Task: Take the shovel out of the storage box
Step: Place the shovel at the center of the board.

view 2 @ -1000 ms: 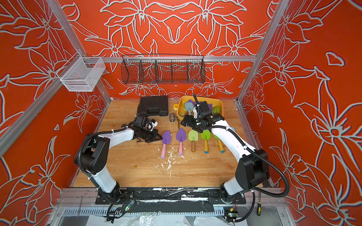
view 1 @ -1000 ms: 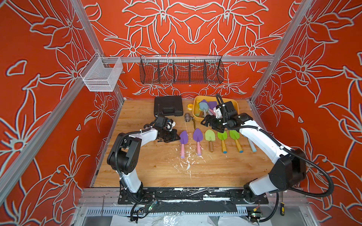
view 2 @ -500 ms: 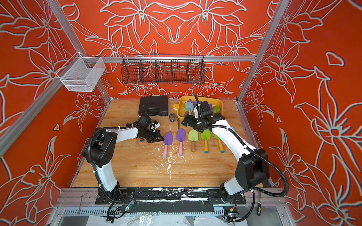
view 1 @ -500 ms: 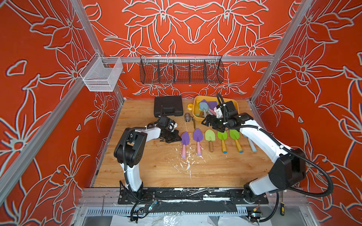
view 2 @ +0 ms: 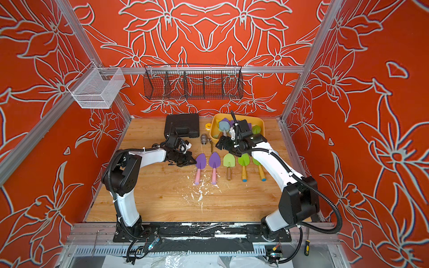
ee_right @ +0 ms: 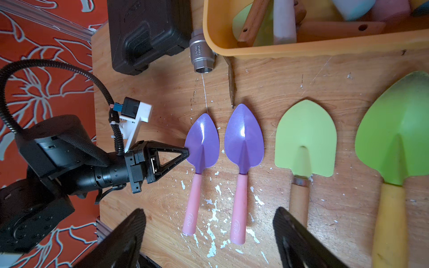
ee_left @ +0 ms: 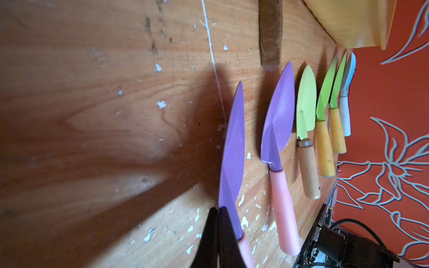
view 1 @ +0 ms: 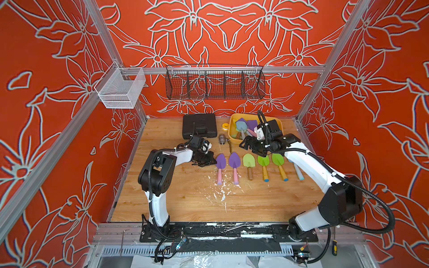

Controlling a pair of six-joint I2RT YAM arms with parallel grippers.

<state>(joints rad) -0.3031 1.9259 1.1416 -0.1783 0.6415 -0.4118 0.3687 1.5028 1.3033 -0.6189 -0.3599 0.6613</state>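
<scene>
The yellow-orange storage box (view 1: 231, 131) (view 2: 261, 122) stands at the back right and holds several shovels, among them a grey-blue one (view 1: 241, 126) and a purple one (view 1: 252, 124). Several more shovels lie in a row on the table, with a purple, pink-handled shovel (view 1: 220, 161) (ee_right: 202, 143) at the left end. My left gripper (view 1: 212, 160) (ee_left: 218, 208) is shut and empty, its tips against that shovel's blade edge. My right gripper (view 1: 247, 143) (ee_right: 209, 222) hangs open above the table before the box, nothing between its fingers (ee_right: 292, 232).
A black tool case (view 1: 199, 125) sits left of the box, with a metal valve fitting (view 1: 222, 139) and a yellow tape roll (view 1: 225, 126) between them. A black wire basket (view 1: 214, 84) and a white mesh basket (view 1: 120, 89) hang on the walls.
My left arm has swung right, bringing its shut gripper up against the leftmost purple shovel, which slid slightly right. The right arm has hardly moved.
</scene>
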